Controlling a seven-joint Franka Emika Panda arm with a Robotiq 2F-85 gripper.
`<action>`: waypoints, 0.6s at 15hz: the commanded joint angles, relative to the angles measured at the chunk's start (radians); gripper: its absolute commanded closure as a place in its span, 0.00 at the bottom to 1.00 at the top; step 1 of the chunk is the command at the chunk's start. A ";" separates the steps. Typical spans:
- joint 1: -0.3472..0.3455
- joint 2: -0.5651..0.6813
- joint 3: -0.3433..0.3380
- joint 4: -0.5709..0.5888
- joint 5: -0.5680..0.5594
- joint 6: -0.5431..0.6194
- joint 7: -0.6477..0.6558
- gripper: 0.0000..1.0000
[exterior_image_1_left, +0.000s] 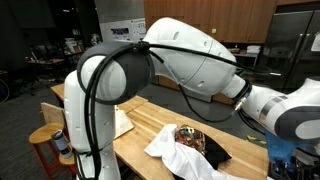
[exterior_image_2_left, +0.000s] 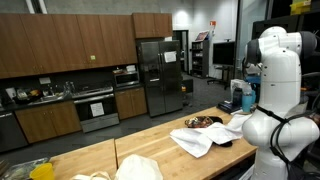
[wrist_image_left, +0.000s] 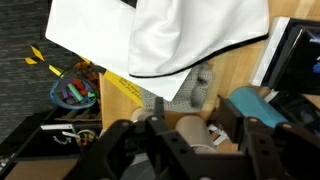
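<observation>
The white cloth (wrist_image_left: 170, 40) lies rumpled on the wooden table (wrist_image_left: 235, 85) just ahead of your pincer (wrist_image_left: 195, 140), whose jaws stand apart with nothing between them. If you go in for it, I'd aim both fingertips over a thick fold rather than the thin dark-hemmed edge, and keep low so no layer slips free. In an exterior view a flat piece of dark printed material rests against the cloth, and dragging the fabric could shift it. Yellow tape (wrist_image_left: 128, 88) marks the floor off the table edge, to one side of the pincer.
</observation>
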 joint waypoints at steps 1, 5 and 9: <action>0.088 -0.161 0.025 -0.164 -0.110 0.075 -0.018 0.10; 0.154 -0.343 0.084 -0.320 -0.324 0.042 -0.012 0.00; 0.152 -0.558 0.195 -0.464 -0.371 -0.189 -0.107 0.00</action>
